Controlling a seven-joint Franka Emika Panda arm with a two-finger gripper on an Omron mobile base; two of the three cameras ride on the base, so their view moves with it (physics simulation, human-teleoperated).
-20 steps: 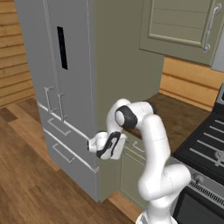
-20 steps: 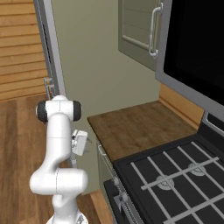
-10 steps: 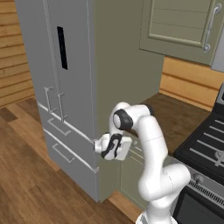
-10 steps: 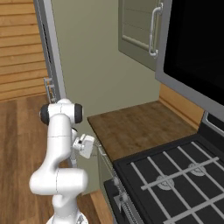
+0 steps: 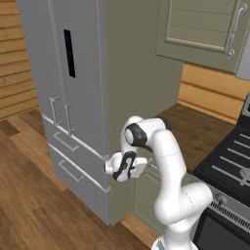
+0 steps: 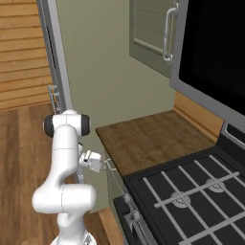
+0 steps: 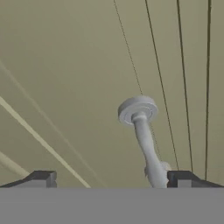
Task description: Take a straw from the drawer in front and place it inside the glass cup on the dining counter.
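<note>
The drawer is shut, and its sage-green panelled front spreads across the hand view. Its small silver bar handle stands out from the panel, running down toward my right fingertip. My gripper is open, close in front of the handle, with nothing between its fingers. In the base views the gripper sits just below the wood counter's edge, at the handle. The straw is hidden. The glass cup and the dining counter are out of view.
A tall grey fridge stands just left of the drawer. A dark wood wall counter lies above it, and a black stove sits to the right. Upper cabinets and a dark microwave hang overhead. Wood floor stretches to the left.
The hand has moved a little lower and closer to the drawer front, up to the handle. The jaws have stayed open.
</note>
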